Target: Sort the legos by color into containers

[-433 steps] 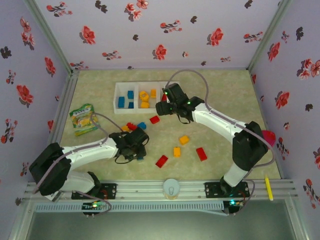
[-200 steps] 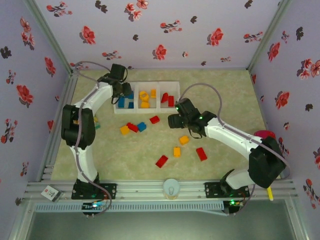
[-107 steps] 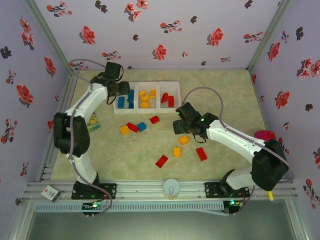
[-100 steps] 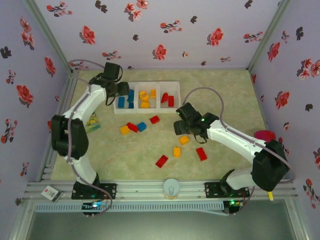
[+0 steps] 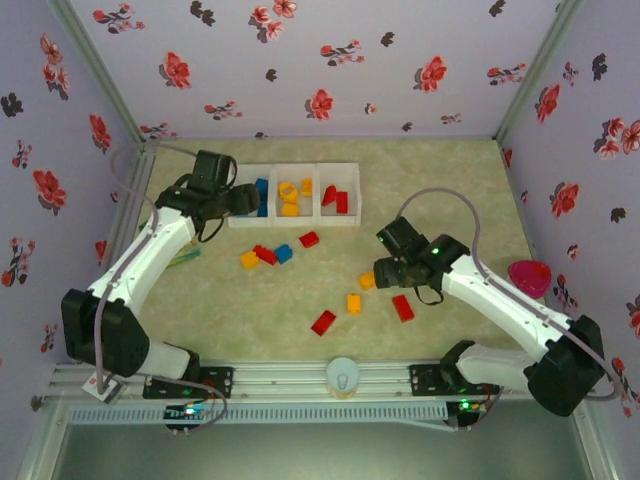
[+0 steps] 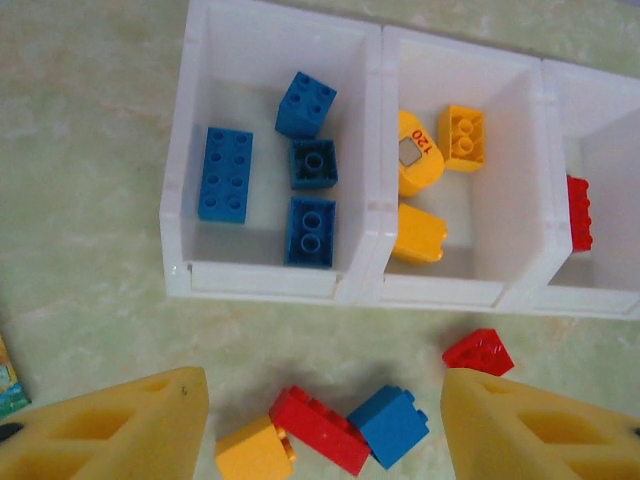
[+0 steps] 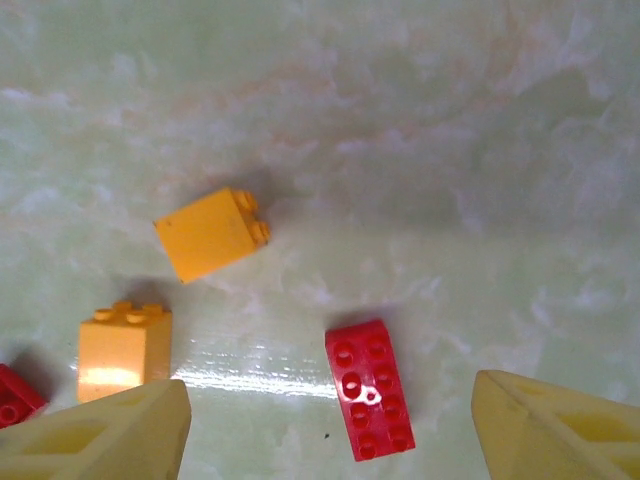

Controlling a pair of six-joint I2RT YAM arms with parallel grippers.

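Both claws hang open and empty. Between the fingers of the right gripper (image 7: 330, 390) lies a red brick (image 7: 370, 388), slightly askew, with two orange bricks (image 7: 212, 234) off to its left. Ahead of the left gripper (image 6: 322, 395) sits the tray (image 6: 372, 200), its blues, oranges and reds already separated. Closing on the skewed brick could twist it free. Since a second ago, the left gripper has drawn back from the tray's blue compartment.

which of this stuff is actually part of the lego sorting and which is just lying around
Part of the job:
loose legos; sorted legos; white three-compartment tray.

Just lying about:
pink cup; green packet; white round object.
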